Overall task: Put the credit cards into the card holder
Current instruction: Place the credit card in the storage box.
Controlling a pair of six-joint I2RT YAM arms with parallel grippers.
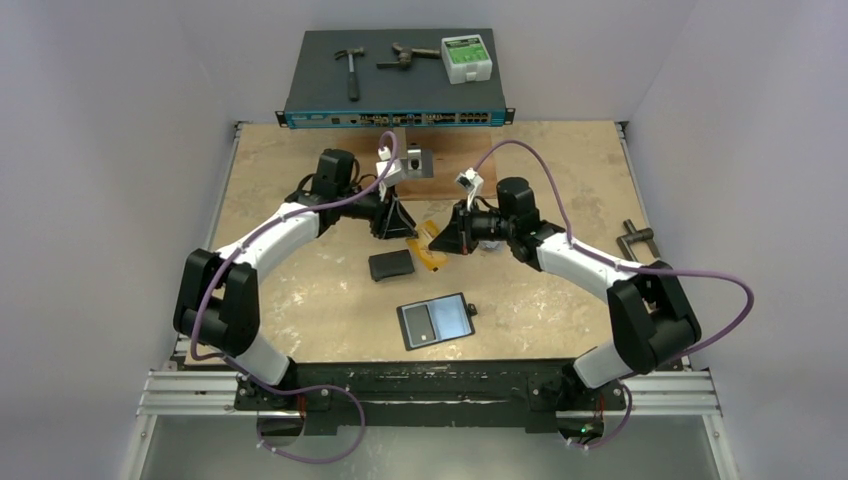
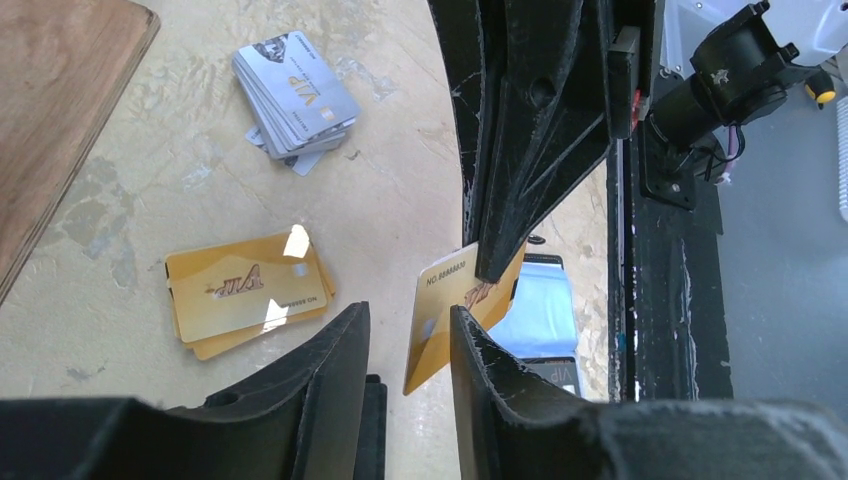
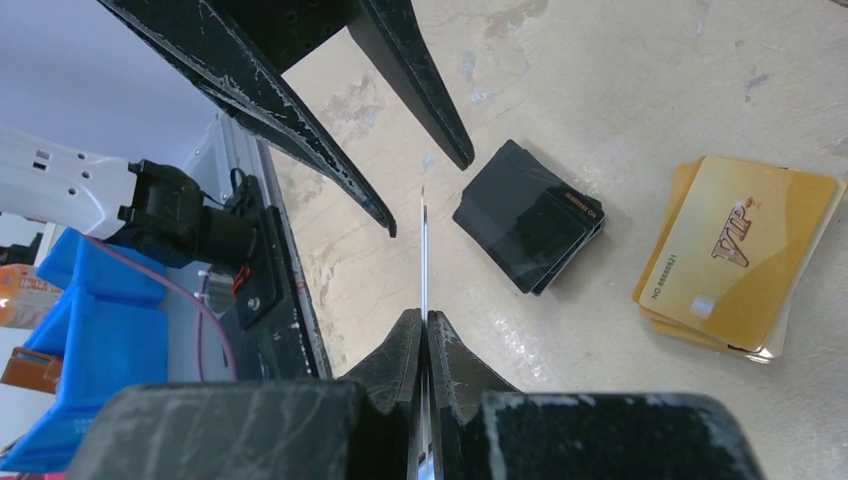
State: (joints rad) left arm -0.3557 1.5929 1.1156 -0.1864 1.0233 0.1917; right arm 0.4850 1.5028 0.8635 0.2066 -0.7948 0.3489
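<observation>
Mid-worktop (image 1: 560, 300), a gold credit card (image 2: 440, 322) stands on edge between your two hands. The right hand (image 3: 424, 322) is clenched on it, fingers pressed flat against both faces. The left hand (image 2: 408, 312) is released, its jaws standing apart on either side of the card and clear of it in the right wrist view.

The card holder (image 1: 437, 322) lies open and flat nearer the arm bases, on the near side of both hands, with its snap tab at the right end. Your right hand looks the nearer of the two. The held card's long axis runs out from the right fingertips with its plane upright, while the holder's pockets lie flat, so the card will likely need tilting over before it can slide in.

The remaining credit cards wait on the worktop: a gold stack (image 3: 740, 250) and a silver-grey stack (image 2: 295, 95), both printed "VIP". The gold cards carry "NO." and a run of eights; the last digits are unclear. A black rectangular stack (image 3: 525, 215) lies beside them, its print too small to read.
</observation>
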